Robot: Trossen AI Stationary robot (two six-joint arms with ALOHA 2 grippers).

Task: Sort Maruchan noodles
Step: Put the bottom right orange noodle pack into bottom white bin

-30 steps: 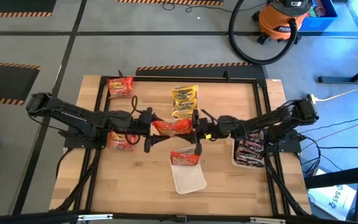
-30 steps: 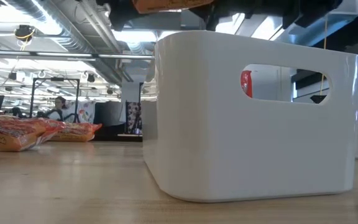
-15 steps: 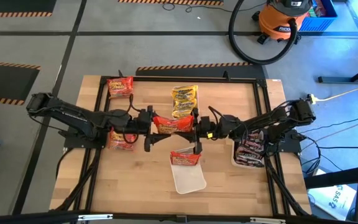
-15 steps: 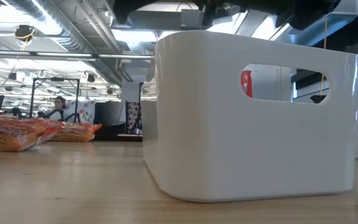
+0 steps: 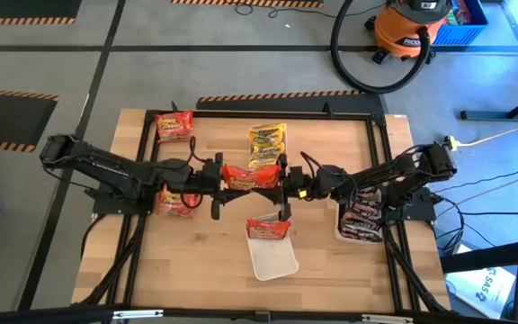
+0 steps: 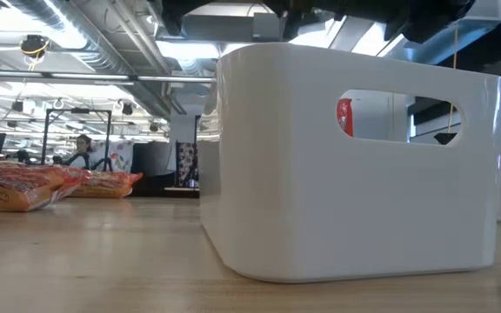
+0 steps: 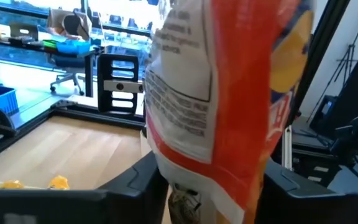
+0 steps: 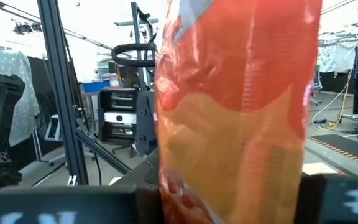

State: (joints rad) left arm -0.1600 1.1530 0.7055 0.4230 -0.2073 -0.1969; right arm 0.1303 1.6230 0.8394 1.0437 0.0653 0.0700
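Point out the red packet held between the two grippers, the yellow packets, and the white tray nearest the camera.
red packet [image 5: 248, 178], high view, middle of the wrapper.
yellow packets [image 5: 266, 144], high view, centre of the stack.
white tray [image 6: 320, 217], low view, bare front wall below the handle slot.

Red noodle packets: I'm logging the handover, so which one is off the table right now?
The red packet at the table's middle, held between the left gripper and right gripper; two other red ones lie flat, and one stands in the white tray.
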